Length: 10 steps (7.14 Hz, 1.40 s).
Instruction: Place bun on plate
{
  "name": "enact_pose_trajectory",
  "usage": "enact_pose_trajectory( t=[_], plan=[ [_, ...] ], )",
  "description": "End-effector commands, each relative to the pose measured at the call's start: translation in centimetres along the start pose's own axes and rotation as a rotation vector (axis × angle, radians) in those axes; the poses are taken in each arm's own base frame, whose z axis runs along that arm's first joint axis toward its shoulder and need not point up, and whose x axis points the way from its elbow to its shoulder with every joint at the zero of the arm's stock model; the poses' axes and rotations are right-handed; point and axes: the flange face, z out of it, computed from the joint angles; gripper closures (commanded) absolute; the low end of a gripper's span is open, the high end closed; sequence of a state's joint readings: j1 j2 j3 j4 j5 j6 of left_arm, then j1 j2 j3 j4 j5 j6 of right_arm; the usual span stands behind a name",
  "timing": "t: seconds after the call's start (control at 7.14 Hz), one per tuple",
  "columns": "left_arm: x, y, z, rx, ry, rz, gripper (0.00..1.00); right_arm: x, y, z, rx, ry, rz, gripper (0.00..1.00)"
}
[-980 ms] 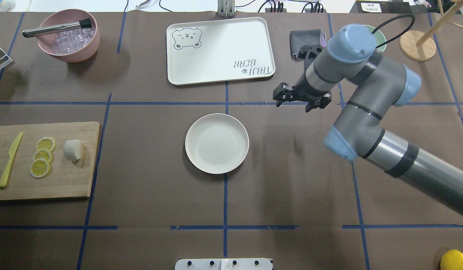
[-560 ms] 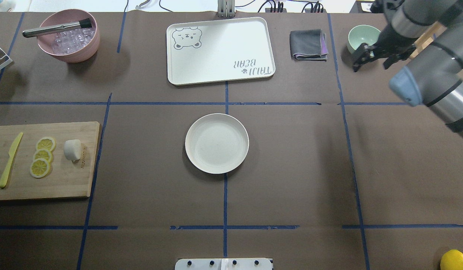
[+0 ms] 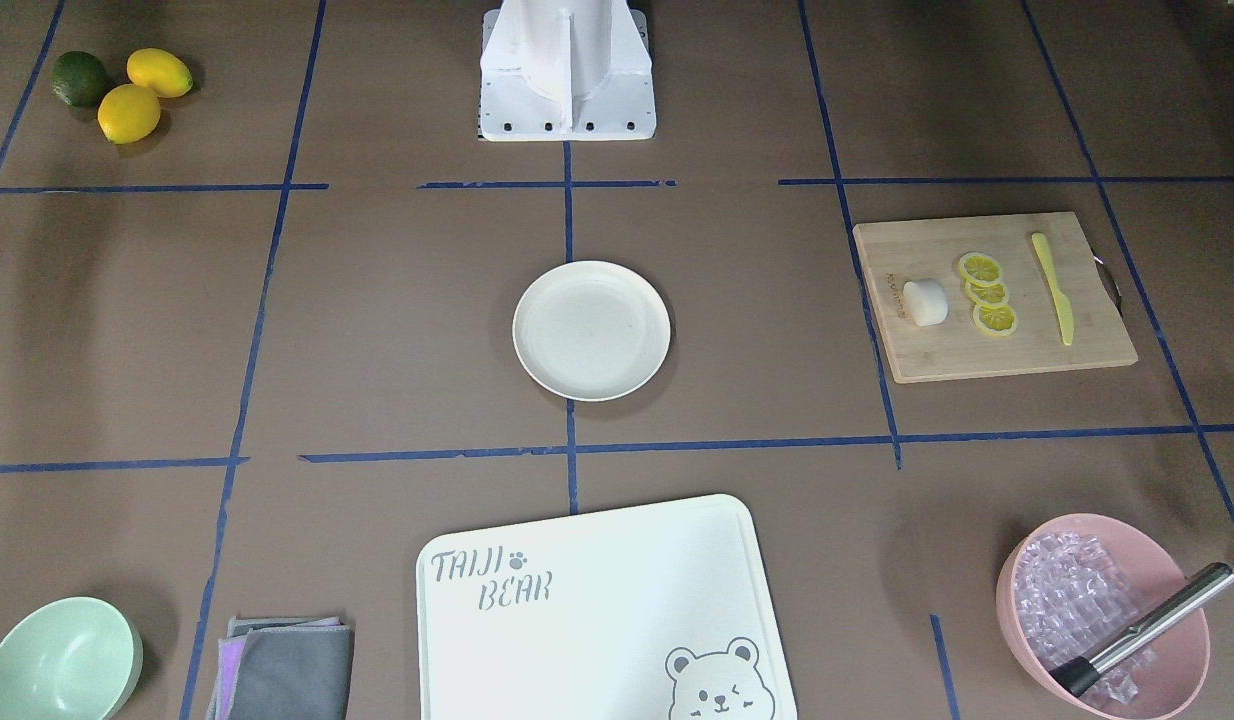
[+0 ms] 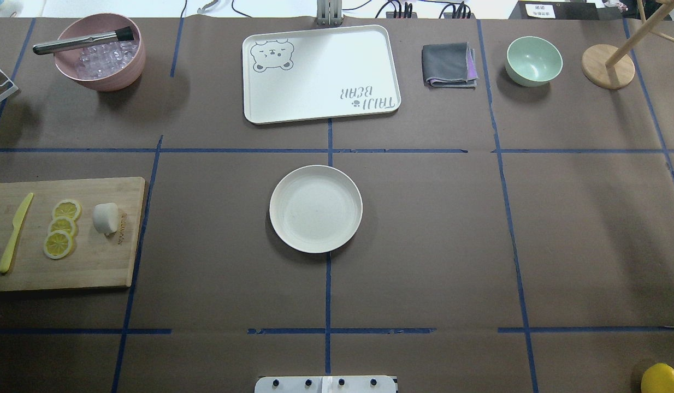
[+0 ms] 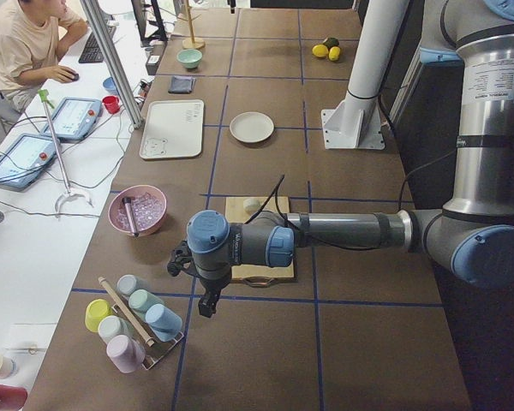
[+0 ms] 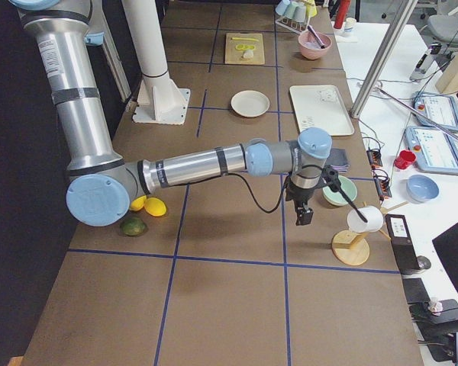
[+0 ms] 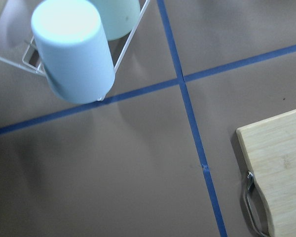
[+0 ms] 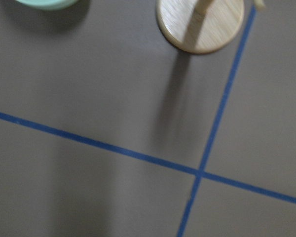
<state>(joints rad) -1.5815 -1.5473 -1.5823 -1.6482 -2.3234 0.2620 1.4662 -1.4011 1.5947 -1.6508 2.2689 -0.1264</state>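
Note:
The bun is a small white lump lying on the wooden cutting board at the table's left, beside three lemon slices. The cream plate sits bare at the table's centre, well apart from the bun. No gripper shows in the overhead or front views. In the exterior left view my left gripper hangs beyond the board's near end, close to a cup rack. In the exterior right view my right gripper hovers by the mint bowl and wooden stand. Both are open.
A yellow knife lies on the board. At the back stand a pink bowl of ice, a bear tray, a folded cloth, a mint bowl and a wooden stand. A cup rack and a seated person show in the exterior left view.
The right arm swung from just right of the plate toward the far right corner and then left the overhead view. Bun and plate have not moved.

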Motion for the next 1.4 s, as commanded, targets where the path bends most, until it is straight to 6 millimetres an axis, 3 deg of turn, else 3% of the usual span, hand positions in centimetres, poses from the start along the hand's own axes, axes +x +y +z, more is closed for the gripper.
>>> enact_pose_trajectory(
  t=[0.0,0.14,0.28,0.42,0.7,0.84,1.12,1.26],
  plan=[
    [0.8,-0.8,-0.1,0.012,0.025,0.016,0.00,5.5,8.5,2.0,-0.029,0.000,0.071,0.00],
    [2.1,-1.7,-0.8,0.045,0.104,-0.040,0.00,5.6,9.3,2.3,-0.030,-0.001,0.075,0.00],
    [5.4,-3.1,-1.0,0.082,0.121,0.016,0.00,5.4,9.3,2.0,-0.023,0.000,0.077,0.00],
    [9.9,-4.7,0.9,0.037,0.145,-0.030,0.00,5.2,9.5,1.9,-0.022,-0.001,0.078,0.00],
    [19.0,-5.7,0.6,0.006,0.173,-0.192,0.00,5.1,9.9,1.9,-0.022,-0.001,0.078,0.00],
    [22.9,-5.9,2.0,0.001,0.163,-0.212,0.00,5.1,9.9,1.8,-0.021,-0.001,0.077,0.00],
    [31.5,-5.5,7.7,0.036,0.127,-0.278,0.00,4.7,10.2,1.5,-0.014,0.001,0.078,0.00],
    [34.7,-4.8,10.2,0.034,0.108,-0.287,0.00,4.7,10.2,1.5,-0.014,-0.001,0.078,0.00]
  ],
)
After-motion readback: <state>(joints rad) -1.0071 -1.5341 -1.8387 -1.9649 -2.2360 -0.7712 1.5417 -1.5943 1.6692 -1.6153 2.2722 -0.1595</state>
